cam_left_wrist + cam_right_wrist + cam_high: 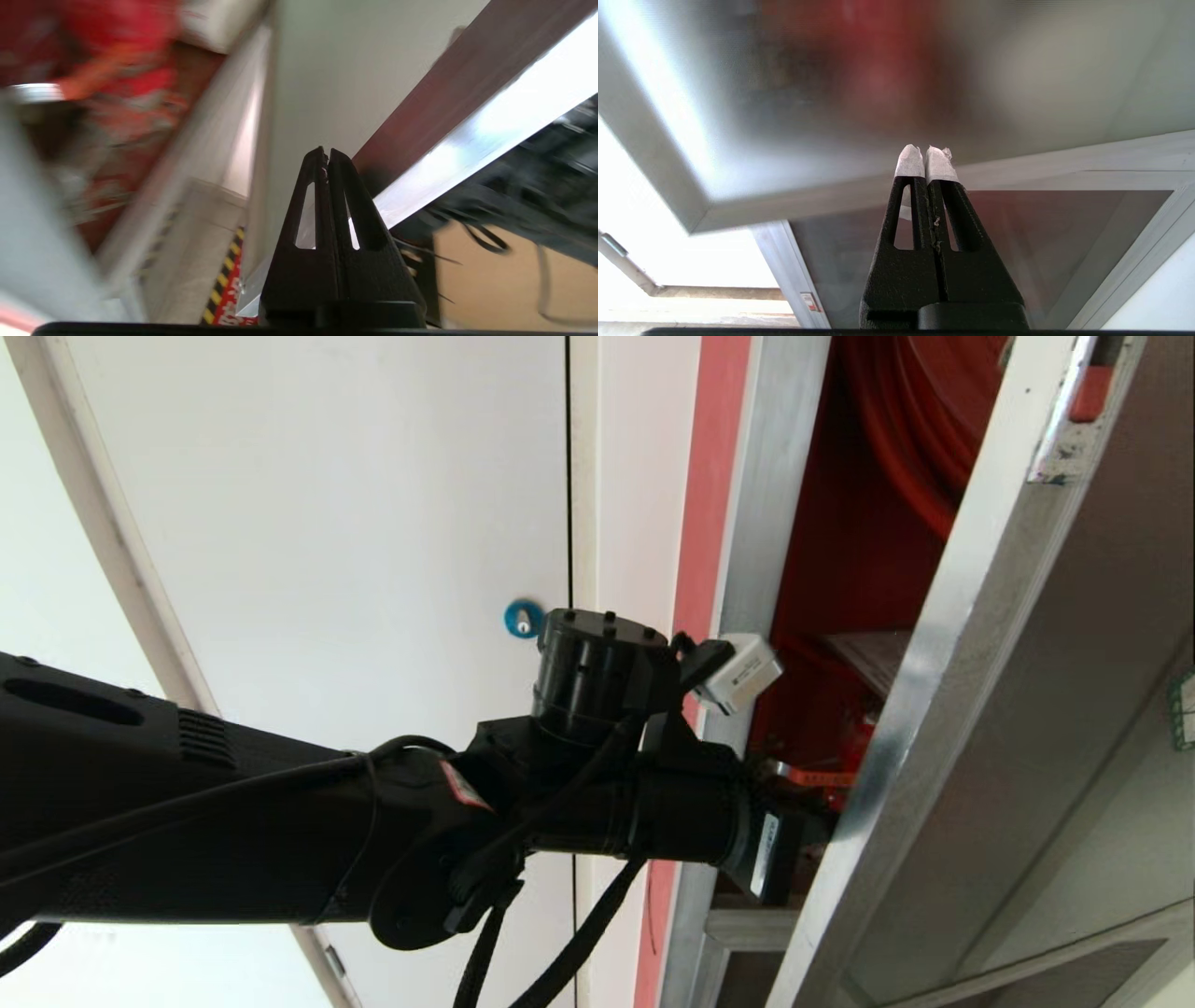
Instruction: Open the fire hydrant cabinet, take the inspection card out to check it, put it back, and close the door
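Fingers of our left gripper [325, 151] are pressed together with nothing between them, beside the shiny inner edge of the door [472, 135]. From the head view our left arm reaches into the gap between the cabinet [761, 504] frame and the door [943, 644], which stands ajar. Red fittings [845, 747] show inside. We cannot make out the inspection card. Our right gripper [927, 154] is also closed and empty, near the door's tinted glass.

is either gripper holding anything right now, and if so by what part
Nothing is held. The left gripper is shut on nothing beside the door edge; the right gripper is shut and empty too.
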